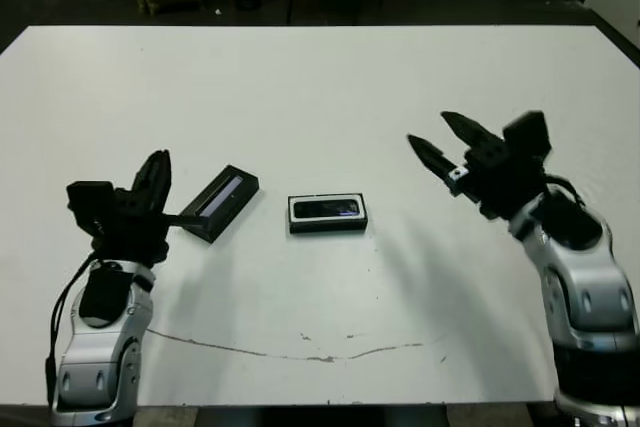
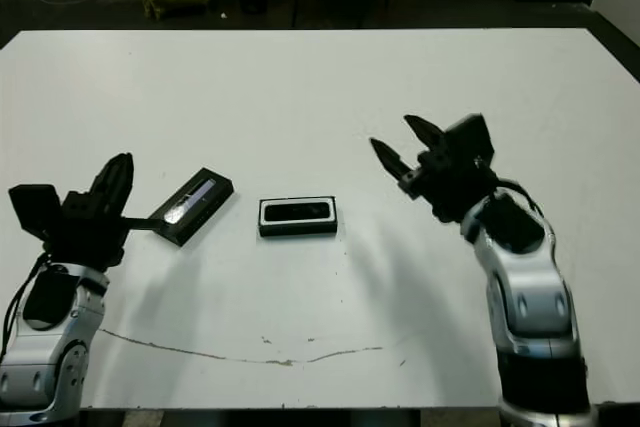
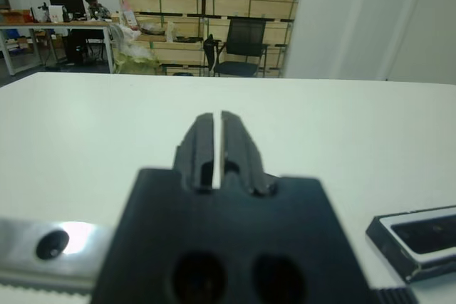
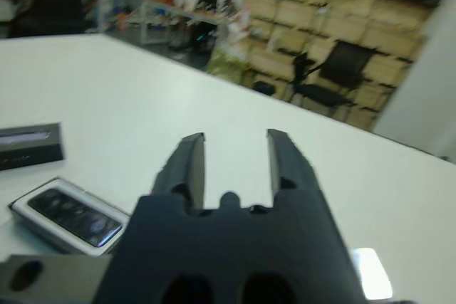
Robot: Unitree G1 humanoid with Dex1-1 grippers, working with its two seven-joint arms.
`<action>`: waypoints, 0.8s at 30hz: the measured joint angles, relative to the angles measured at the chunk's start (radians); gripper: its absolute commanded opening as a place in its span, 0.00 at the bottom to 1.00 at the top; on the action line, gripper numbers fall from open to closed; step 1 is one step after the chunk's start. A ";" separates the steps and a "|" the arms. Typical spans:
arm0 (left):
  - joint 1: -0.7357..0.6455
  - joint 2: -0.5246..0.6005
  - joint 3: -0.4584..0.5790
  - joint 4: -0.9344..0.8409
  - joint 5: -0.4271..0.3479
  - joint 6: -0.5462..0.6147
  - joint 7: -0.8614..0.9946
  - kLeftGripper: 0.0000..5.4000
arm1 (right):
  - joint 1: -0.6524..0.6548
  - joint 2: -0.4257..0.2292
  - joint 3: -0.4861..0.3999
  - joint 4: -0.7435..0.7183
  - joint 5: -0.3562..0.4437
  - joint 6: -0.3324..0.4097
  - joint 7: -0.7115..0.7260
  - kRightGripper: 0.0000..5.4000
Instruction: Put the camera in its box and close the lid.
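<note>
Camera (image 1: 328, 209) is already lying inside box (image 1: 328, 214) at table centre. Lid (image 1: 220, 203) is sitting just beside it at nine o'clock. Left gripper (image 1: 158, 175) is nearly closed, empty; right gripper (image 1: 440, 142) is spread, empty. Lidding step pending: next move probably needs grasping the lid.

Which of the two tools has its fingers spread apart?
The right tool: a clear gap between its fingers. The left tool's fingers are nearly touching.
</note>
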 measured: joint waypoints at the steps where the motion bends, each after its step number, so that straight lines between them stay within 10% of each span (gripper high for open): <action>1: 0.000 0.004 0.005 -0.004 -0.004 0.000 -0.002 0.00 | 0.020 0.011 -0.003 -0.015 -0.001 -0.012 -0.029 0.16; 5: 0.000 0.014 0.015 -0.010 -0.012 0.002 -0.009 0.00 | 0.101 0.073 -0.008 -0.074 -0.001 -0.033 -0.144 0.00; 24: 0.016 0.018 0.015 -0.073 -0.026 0.073 -0.011 0.00 | 0.273 0.211 0.098 -0.144 -0.086 -0.161 -0.353 0.00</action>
